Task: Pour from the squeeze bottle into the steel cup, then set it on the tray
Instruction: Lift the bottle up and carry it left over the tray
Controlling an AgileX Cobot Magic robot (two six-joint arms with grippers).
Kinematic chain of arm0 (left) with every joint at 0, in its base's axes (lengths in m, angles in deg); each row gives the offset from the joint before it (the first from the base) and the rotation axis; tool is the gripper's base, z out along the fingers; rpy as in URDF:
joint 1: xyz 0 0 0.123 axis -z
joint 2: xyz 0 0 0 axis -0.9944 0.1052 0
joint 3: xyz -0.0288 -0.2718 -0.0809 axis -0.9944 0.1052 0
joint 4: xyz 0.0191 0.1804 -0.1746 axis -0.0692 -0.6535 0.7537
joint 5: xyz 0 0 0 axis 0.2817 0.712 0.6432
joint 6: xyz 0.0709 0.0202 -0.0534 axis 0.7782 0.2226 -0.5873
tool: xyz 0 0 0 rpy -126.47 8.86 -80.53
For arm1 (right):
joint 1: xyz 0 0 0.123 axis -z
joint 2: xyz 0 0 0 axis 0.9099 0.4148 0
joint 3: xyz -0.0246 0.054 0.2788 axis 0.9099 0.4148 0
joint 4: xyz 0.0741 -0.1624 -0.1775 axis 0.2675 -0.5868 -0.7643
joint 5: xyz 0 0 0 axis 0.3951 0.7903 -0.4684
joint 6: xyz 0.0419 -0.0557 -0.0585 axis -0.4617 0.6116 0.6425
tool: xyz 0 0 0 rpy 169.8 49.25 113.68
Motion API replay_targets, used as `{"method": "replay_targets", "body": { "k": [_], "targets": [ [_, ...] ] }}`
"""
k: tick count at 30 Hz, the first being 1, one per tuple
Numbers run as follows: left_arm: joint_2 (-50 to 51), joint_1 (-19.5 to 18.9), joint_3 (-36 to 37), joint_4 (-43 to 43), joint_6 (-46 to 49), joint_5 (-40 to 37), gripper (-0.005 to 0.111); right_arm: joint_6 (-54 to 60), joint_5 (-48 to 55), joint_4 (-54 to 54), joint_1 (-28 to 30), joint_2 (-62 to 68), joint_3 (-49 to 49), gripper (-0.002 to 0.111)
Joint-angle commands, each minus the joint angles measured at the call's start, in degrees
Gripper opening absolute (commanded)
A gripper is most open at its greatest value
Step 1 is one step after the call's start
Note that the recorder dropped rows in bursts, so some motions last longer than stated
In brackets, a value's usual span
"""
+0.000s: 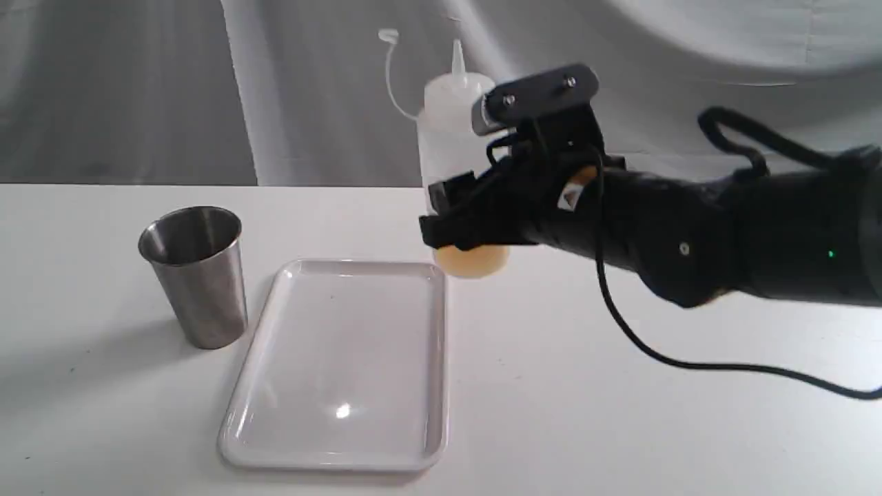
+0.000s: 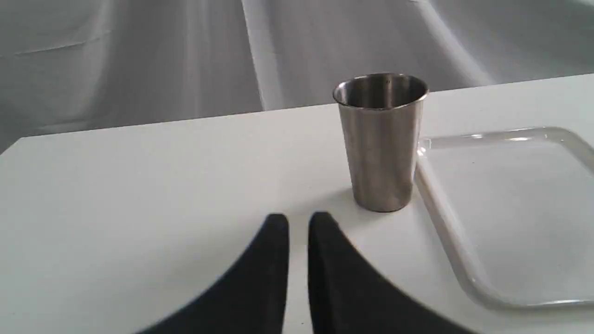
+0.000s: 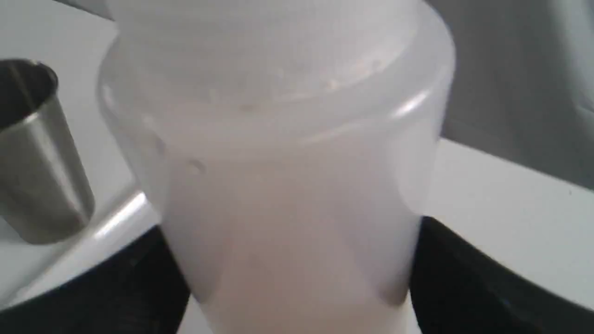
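the translucent whitish plastic squeeze bottle (image 1: 451, 131), upright with amber liquid (image 1: 472, 262) low inside (nozzle (image 1: 457, 55) uncapped), sits clamped between the right fingers (image 3: 468, 283); the left fingers (image 2: 274, 260) are nearly together, empty.

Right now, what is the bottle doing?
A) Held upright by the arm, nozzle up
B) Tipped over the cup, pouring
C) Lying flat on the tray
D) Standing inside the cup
A: the right gripper is clamped around the bottle, which is upright with its nozzle pointing up, by the tray's far corner and well apart from the cup.
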Motion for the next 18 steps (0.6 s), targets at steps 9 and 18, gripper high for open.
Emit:
{"method": "replay_targets", "body": {
  "k": [9, 18],
  "targets": [
    [-0.28, 0.06, 0.25, -0.14, -0.10, 0.41, 0.008, 0.05, 11.44, -9.03, -0.15, -0.25, -18.61, 0.034],
    [-0.28, 0.06, 0.25, -0.14, -0.10, 0.41, 0.008, -8.38, 18.64, -19.62, -2.14, 4.12, -29.61, 0.034]
  ]
}}
